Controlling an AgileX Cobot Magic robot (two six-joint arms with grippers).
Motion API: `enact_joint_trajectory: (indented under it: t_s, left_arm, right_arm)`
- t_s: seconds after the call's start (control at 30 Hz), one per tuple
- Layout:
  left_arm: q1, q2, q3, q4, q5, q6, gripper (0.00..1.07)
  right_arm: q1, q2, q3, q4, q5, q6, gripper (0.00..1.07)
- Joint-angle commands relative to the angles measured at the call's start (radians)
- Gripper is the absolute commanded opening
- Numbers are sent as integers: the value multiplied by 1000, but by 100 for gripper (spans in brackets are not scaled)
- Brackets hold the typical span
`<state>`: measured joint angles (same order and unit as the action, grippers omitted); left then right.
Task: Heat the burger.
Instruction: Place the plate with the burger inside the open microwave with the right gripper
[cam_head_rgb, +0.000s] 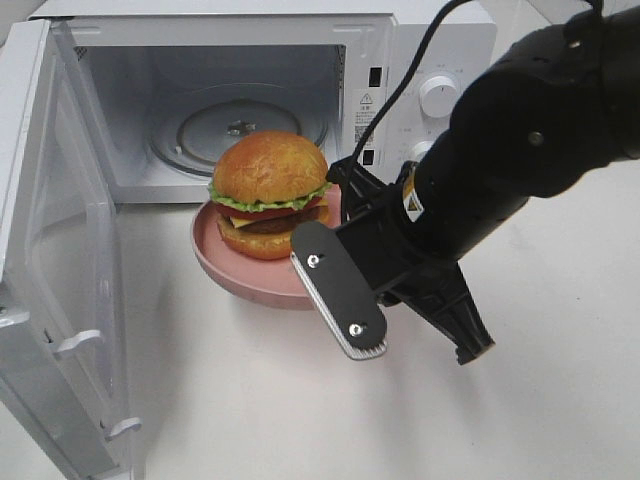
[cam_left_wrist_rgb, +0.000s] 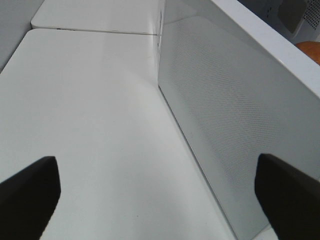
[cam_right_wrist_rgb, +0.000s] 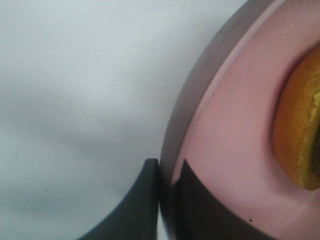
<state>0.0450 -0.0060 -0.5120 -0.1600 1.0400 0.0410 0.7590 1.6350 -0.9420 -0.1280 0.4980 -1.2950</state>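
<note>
Our right claw (cam_right_wrist_rgb: 166, 205) is clenched on the rim of the pink plate (cam_head_rgb: 228, 268). The right wrist view shows one finger outside the rim and one lying on the plate's inner face. The burger (cam_head_rgb: 270, 195) sits on that plate, roughly at its middle, upright, with its glossy bun on top and the lettuce edge and dark filling below. The claw touches only the plate, not the burger.

The plate is just in front of the open microwave (cam_head_rgb: 400, 30), outside the cavity. It seems to hang a little above the white counter (cam_head_rgb: 300, 420), though we cannot be sure of the gap. Behind it, inside the cavity, lies the bare glass turntable (cam_head_rgb: 190, 135). The microwave door (cam_head_rgb: 60, 250) stands swung wide to the left side of the high view.

Our left claw (cam_left_wrist_rgb: 160, 197) is released, its two dark fingertips (cam_left_wrist_rgb: 30, 192) spread wide with nothing between them. It is high over the counter beside the outer face of the door, well apart from plate and burger.
</note>
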Motion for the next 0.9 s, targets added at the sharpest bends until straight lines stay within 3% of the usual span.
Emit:
enact_joint_trajectory:
  t_s: [0.03, 0.9]
  left_arm:
    - [4, -20, 1, -3, -9, 2, 98]
    - [4, -20, 1, -3, -9, 2, 98]
  right_arm:
    - [-4, 37, -70, -41, -23, 53, 0]
    - [-4, 254, -335, -162, -30, 211, 0]
